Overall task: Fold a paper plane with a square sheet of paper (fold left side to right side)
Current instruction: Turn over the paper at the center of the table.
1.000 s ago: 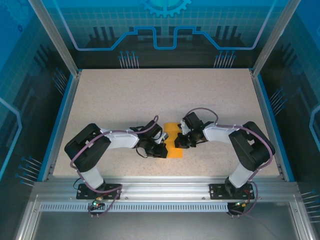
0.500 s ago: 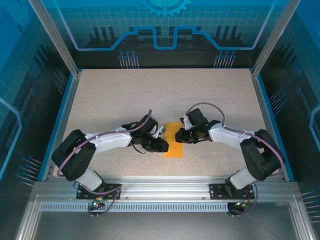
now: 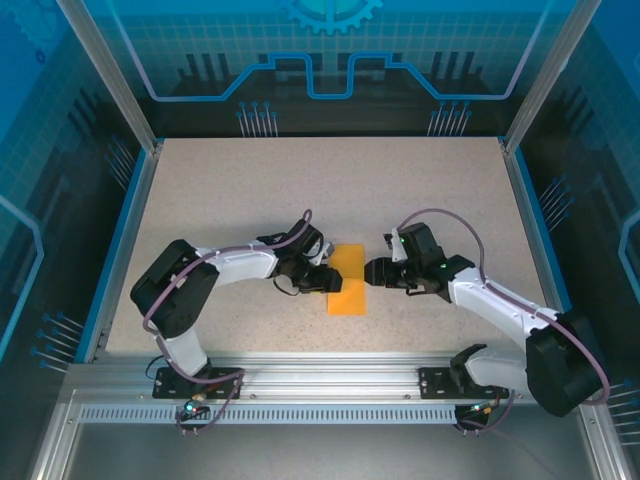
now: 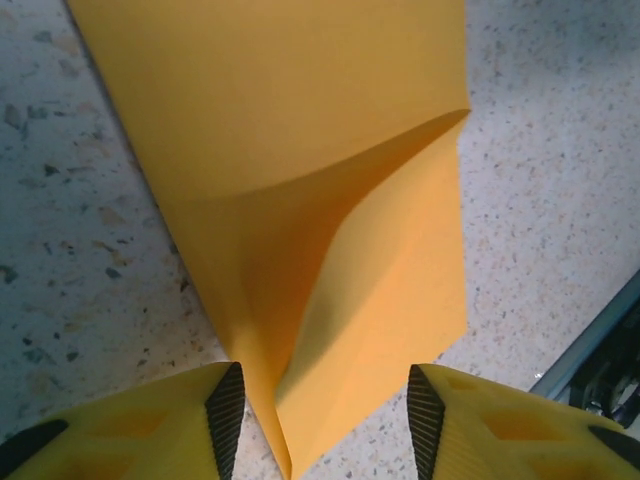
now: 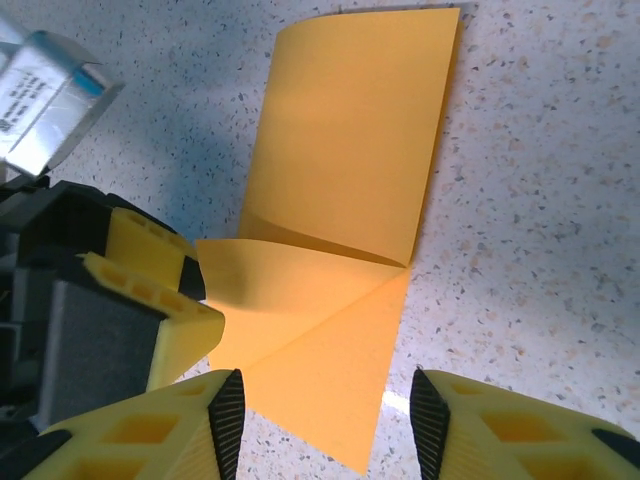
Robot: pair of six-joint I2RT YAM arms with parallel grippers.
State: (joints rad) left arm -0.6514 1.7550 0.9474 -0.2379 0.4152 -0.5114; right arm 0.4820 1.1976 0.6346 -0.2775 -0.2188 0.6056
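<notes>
orange is the one bright thing on the speckled table (image 3: 250, 190). the square sheet of paper (image 3: 347, 281) lies in the middle of the near half, already doubled into a tall narrow strip, between the two grippers. a second ago both grippers sat closed right on top of it; now each has backed off to its own side and parted its jaws. the left gripper (image 3: 324, 280) sits at the strip's left edge, fingers (image 4: 226, 402) moderately apart. only the paper's near corner lies loose between them, and they grip nothing. the right gripper (image 3: 371, 272) stands just off the right edge, fingers (image 5: 428, 418) likewise apart and empty. so the sheet is released, and i judge the left-to-right fold laid but not finished. in the left wrist view the upper layer bows up off the lower one, and the right wrist view shows a diagonal flap at the near end, so the crease probably needs pressing.

for room: nearest, the metal rail (image 3: 330, 372) is well apart from the strip's near edge. on either side the grippers crowd the long edges, so a sideways sweep risks nudging the paper. beyond its far edge the table runs open, and the blue side borders (image 3: 124, 240) are well apart.
</notes>
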